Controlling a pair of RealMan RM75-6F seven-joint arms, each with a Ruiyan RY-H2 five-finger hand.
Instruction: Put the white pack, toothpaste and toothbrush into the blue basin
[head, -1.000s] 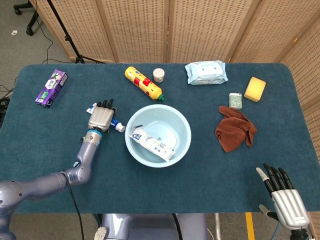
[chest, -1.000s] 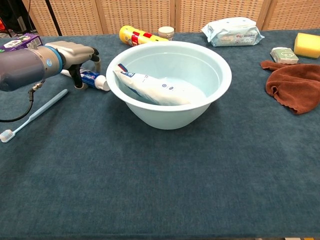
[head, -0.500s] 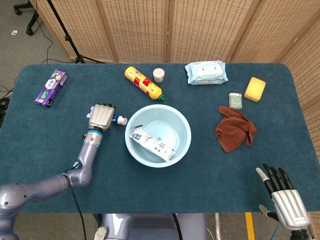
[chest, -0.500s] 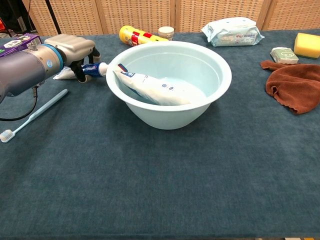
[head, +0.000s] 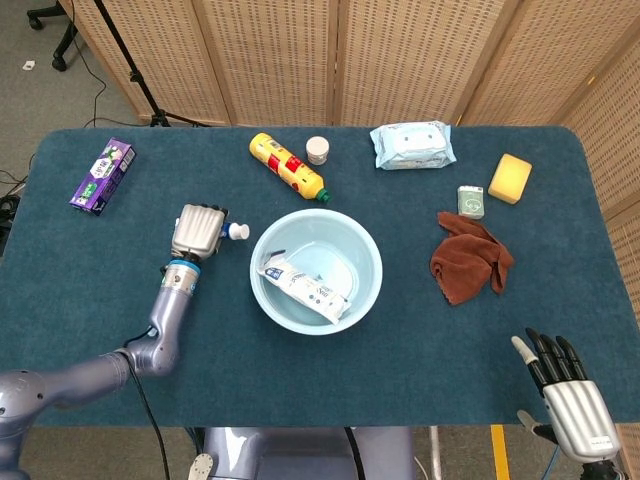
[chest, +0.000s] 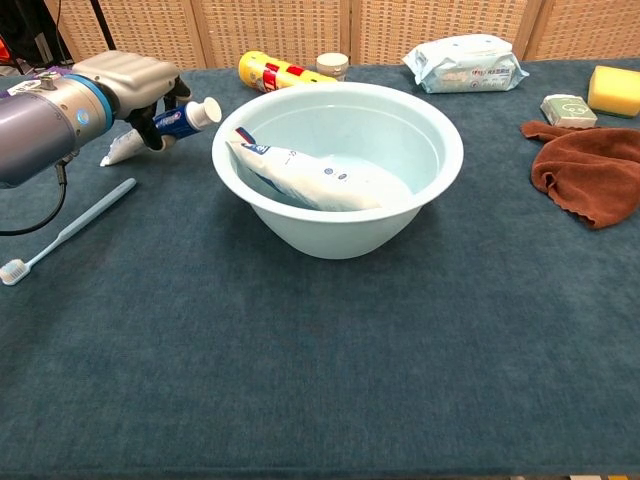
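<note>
While the head view shows the left hand (head: 198, 231) gripping the toothpaste (head: 236, 232) just left of the blue basin (head: 366, 262), cap toward it, the right hand (head: 565, 390) idles with fingers apart, far off. In the chest view the tube's long axis tilts cap-up toward the rim, the white pack (chest: 320, 180) already inside, and the toothbrush (chest: 70, 229) on the table.

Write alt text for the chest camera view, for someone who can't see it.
The robot's left hand grips a toothpaste tube, cap end raised off the blue tablecloth, just left of a light blue basin that already holds a white pack. A toothbrush lies on the cloth at far left; a brown rag sits at right.
</note>
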